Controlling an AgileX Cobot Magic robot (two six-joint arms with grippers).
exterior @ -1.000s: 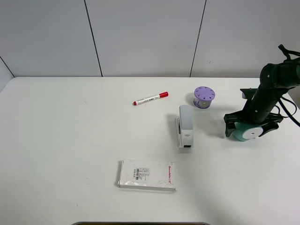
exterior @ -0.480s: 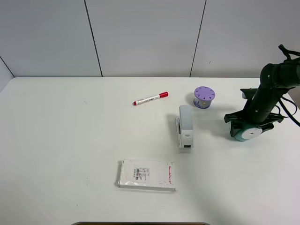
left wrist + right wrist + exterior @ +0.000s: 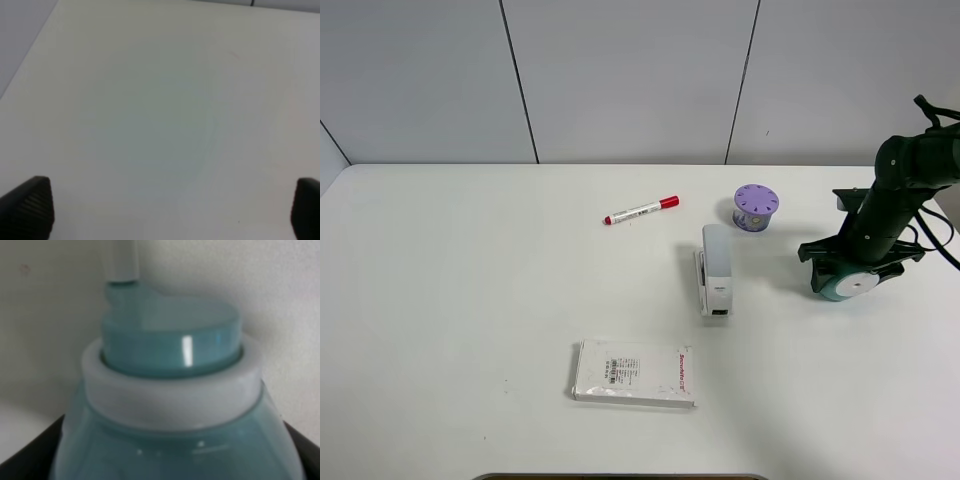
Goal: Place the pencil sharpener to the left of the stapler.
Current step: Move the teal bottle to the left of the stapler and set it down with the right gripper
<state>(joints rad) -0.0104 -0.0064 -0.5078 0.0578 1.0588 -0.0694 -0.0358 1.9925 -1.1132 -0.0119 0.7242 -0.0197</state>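
Gripping the teal pencil sharpener [image 3: 852, 286] well right of the stapler [image 3: 715, 268], the right gripper [image 3: 850, 272] pinched its body | step: grasp made | next likely needed: lift, carry across to stapler's left.

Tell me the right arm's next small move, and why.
Probably lift straight up a little. The right pincer is shut on the pencil sharpener, which appears to rest on the table, well right of the stapler. Its goal lies on the stapler's far side, so clearing the surface first should let it travel left without dragging or bumping the stapler.
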